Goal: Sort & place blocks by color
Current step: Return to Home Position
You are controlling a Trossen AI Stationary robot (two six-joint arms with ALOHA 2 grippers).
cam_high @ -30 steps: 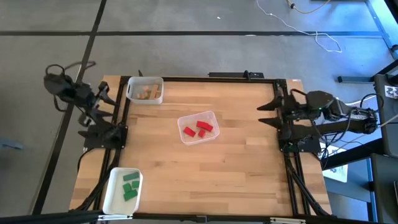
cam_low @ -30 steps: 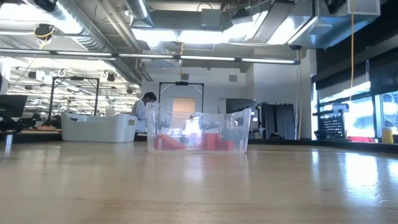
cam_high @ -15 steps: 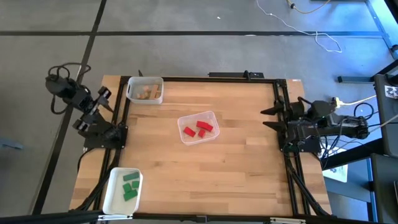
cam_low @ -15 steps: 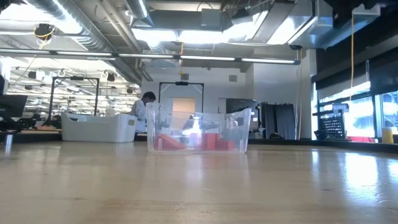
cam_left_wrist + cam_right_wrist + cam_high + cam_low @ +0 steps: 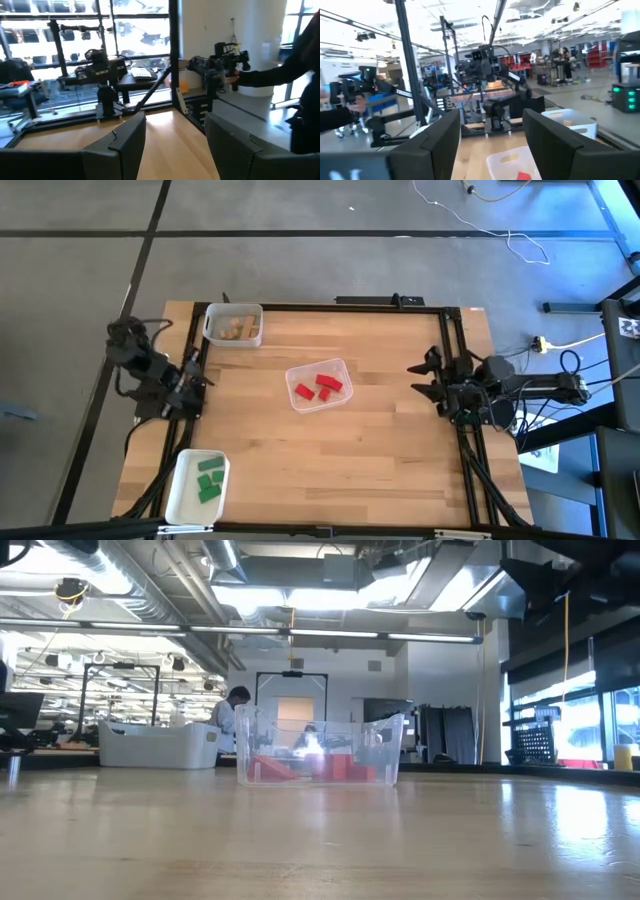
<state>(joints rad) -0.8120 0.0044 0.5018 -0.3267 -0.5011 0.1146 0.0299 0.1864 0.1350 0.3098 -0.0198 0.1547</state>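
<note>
At mid-tabletop, the red blocks lie loose in a clear tray. Green blocks sit in a white tray at the corner by the left arm, low in the high view. Tan blocks sit in a pale tray at the other corner on that side. No block shows on the bare wood, so the sort looks done, as far as these views tell.

Handling, as a guess: small wooden pieces, light and stiff, no give under the pads. Painted faces may be a bit slick. Best hold is from above, across two flat opposite sides at mid-length, with a narrow opening so neighbours are not nudged. The trays look light too, and a bump would likely slide them.

Left tool hangs at the left edge of the tabletop, between the two trays on that side. The arm is folded over its base and points in across the wood. Its wrist view shows the two fingers set wide apart, nothing between them.

Right tool sits at the right edge, well apart from the clear tray. The arm is tucked low over its base and points toward the centre. Fingers spread wide, empty.

Both arms are clear of every tray. Low view: clear tray with the red blocks at centre, a person in the room far behind it.
</note>
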